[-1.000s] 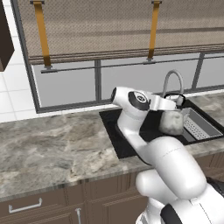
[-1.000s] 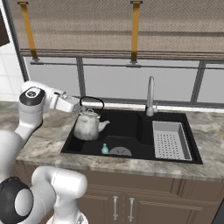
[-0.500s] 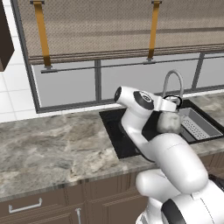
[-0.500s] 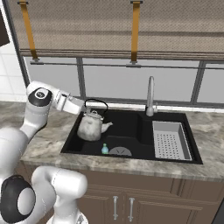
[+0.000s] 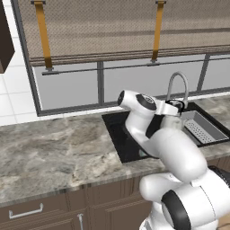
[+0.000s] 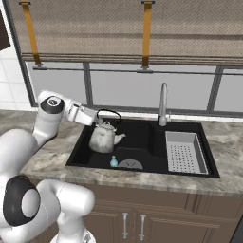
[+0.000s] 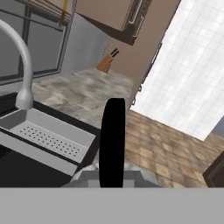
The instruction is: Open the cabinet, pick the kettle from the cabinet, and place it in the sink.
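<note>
The white arm bends at a raised elbow and reaches level out over the sink (image 6: 142,142), forearm pointing toward the tap side. The gripper (image 6: 98,118) sits at the back-left part of the basin, above its floor, with its jaws closed tight on the thin black handle of the kettle (image 6: 103,137), which hangs just under the wrist.

Kettle (image 6: 103,138): pale grey-white body, thin black arched handle. Sink (image 6: 142,142): black basin. Tap (image 6: 163,103): silver. Drain tray (image 6: 185,152): light grey, dotted with holes. Counter (image 5: 49,148): mottled grey-brown marble. Blind (image 6: 118,28): tan weave, orange straps. Wall tiles (image 5: 13,96): white.
</note>
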Tool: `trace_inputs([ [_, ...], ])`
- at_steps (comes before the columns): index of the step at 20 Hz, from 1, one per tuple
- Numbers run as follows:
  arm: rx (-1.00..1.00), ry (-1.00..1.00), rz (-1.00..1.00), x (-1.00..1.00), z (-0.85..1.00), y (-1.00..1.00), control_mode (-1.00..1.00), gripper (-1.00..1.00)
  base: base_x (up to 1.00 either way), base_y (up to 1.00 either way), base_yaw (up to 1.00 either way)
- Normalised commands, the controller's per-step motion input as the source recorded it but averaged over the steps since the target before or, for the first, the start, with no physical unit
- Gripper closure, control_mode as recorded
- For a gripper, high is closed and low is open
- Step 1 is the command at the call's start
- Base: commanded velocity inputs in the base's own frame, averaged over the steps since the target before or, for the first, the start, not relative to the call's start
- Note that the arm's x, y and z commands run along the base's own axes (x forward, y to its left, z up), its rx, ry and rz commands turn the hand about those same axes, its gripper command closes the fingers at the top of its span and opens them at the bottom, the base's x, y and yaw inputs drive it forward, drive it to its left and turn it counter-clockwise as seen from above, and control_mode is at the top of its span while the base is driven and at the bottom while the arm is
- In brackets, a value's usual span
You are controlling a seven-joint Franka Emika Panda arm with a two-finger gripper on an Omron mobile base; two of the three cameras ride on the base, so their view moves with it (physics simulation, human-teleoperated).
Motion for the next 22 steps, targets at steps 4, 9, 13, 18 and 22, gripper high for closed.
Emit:
trace_inputs([
  [4, 0.0, 0.0, 0.0, 0.24, -0.16, -0.18, -1.0, 1.0, 0.0, 0.0, 0.0],
  [9, 0.0, 0.0, 0.0, 0.22, -0.12, -0.25, -1.0, 1.0, 0.0, 0.0, 0.0],
  [13, 0.0, 0.0, 0.0, 0.11, -0.15, -0.21, -1.0, 1.0, 0.0, 0.0, 0.0],
  [18, 0.03, 0.0, 0.0, 0.02, -0.17, -0.2, -1.0, 1.0, 0.0, 0.0, 0.0],
  [22, 0.07, 0.0, 0.0, 0.0, -0.2, -0.13, -1.0, 1.0, 0.0, 0.0, 0.0],
])
